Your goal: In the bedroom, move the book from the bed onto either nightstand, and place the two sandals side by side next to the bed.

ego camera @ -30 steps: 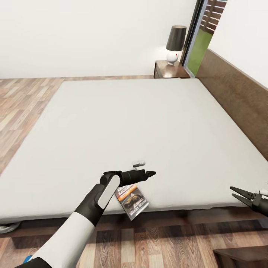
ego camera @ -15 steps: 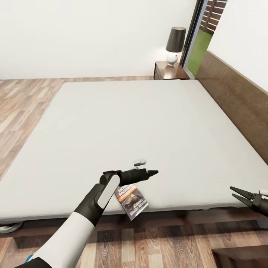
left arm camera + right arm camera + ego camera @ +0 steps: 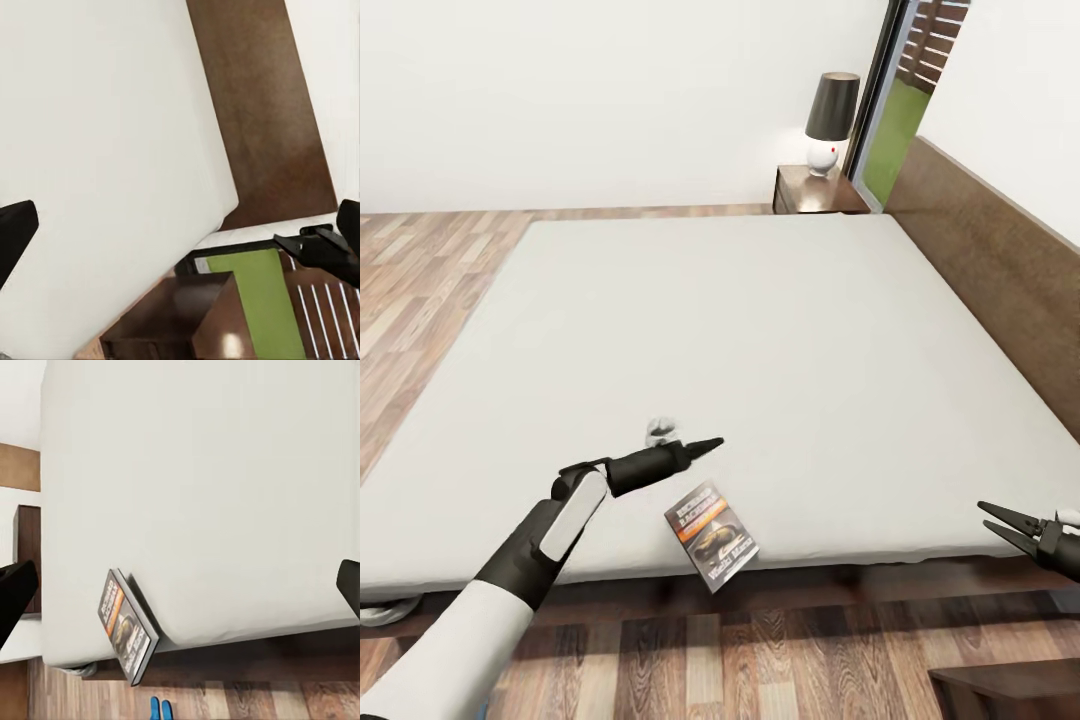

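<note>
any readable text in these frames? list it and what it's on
Only the book at the near edge of the bed carries print.
Band near the top of its cover: lettering too blurred to read.
Strip near the bottom of its cover: white lettering, too blurred to read.
The same cover in the right wrist view: print too small to read.
No other writing can be made out.

1 bed [image 3: 760, 330], 1 book [image 3: 711, 534], 2 nightstands [image 3: 815, 190], 1 lamp [image 3: 830, 120], seemingly 2 sandals [image 3: 160, 709].
</note>
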`<state>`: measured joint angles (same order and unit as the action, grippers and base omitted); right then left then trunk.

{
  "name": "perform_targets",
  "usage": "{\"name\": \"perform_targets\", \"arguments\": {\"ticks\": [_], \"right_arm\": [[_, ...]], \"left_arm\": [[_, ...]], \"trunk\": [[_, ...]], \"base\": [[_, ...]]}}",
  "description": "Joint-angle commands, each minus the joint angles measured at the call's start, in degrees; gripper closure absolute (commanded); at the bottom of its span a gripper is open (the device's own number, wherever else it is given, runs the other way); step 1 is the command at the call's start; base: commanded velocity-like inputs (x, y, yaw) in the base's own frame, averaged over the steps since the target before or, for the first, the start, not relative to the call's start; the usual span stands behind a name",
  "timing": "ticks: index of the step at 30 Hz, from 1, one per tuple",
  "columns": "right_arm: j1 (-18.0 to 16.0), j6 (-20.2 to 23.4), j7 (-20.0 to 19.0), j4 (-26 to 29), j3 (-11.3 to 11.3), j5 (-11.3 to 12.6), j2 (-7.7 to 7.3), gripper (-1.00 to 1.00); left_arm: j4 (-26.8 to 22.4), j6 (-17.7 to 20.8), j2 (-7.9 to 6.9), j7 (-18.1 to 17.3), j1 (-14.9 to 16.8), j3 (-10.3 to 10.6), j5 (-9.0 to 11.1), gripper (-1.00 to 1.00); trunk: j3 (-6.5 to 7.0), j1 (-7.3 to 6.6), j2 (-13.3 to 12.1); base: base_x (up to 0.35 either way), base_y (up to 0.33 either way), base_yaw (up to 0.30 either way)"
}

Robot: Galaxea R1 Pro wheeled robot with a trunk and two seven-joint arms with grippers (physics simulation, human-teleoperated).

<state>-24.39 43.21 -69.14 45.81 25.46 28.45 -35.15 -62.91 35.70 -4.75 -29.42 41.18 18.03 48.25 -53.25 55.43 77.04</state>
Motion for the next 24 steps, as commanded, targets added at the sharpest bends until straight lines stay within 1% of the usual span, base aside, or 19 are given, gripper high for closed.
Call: {"name": "perform_targets", "arguments": {"ticks": [1, 2, 3, 4, 5, 7, 9, 13, 24], "right_arm": [[0.0, 0.4, 0.0, 0.0, 0.0, 0.2, -0.01, -1.0], [0.0, 0.4, 0.0, 0.0, 0.0, 0.2, -0.01, -1.0], [0.0, 0.4, 0.1, 0.0, 0.0, 0.2, -0.01, -1.0], [0.0, 0.4, 0.1, 0.0, 0.0, 0.2, -0.01, -1.0], [0.0, 0.4, 0.2, 0.0, 0.0, 0.2, -0.01, -1.0], [0.0, 0.4, 0.2, 0.0, 0.0, 0.2, -0.01, -1.0], [0.0, 0.4, 0.2, 0.0, 0.0, 0.2, -0.01, -1.0], [0.0, 0.3, 0.2, 0.0, 0.0, 0.1, -0.01, -1.0], [0.0, 0.3, 0.2, 0.0, 0.0, 0.2, -0.01, -1.0]], "left_arm": [[-0.1, 0.3, -0.7, 0.0, 0.0, 0.0, 1.4, -1.0], [-0.2, 0.3, -2.01, -0.2, -0.1, 0.0, 2.7, -1.0], [-0.3, 0.3, -3.35, -0.4, -0.3, 0.0, 3.6, -1.0], [-0.3, 0.3, -5.21, -0.6, -0.7, -0.1, 4.5, -1.0], [-0.4, 0.3, -6.12, -0.6, -1.0, -0.1, 4.9, -1.0], [-0.4, 0.2, -7.12, -0.7, -1.6, -0.1, 5.7, -1.0], [-0.3, 0.0, -7.52, -0.6, -2.1, -0.1, 6.1, -1.0], [-0.2, -0.2, -7.65, -0.5, -2.8, -0.1, 6.2, -1.0], [-0.2, -0.3, -7.59, -0.4, -3.0, 0.0, 6.2, -1.0]], "trunk": [[-0.03, 0.0, 0.0], [-0.03, 0.0, 0.0], [-0.03, 0.0, 0.0], [-0.03, 0.0, 0.0], [-0.03, 0.0, 0.0], [-0.03, 0.0, 0.0], [-0.03, 0.0, 0.0], [0.0, 0.0, 0.0], [0.87, 0.0, 0.0]], "base": [[0.0, 0.0, 0.0], [0.0, 0.0, 0.0], [0.0, 0.0, 0.0], [0.0, 0.0, 0.0], [0.0, 0.0, 0.0], [0.0, 0.0, 0.0], [0.0, 0.0, 0.0], [0.0, 0.0, 0.0], [0.0, 0.0, 0.0]]}}
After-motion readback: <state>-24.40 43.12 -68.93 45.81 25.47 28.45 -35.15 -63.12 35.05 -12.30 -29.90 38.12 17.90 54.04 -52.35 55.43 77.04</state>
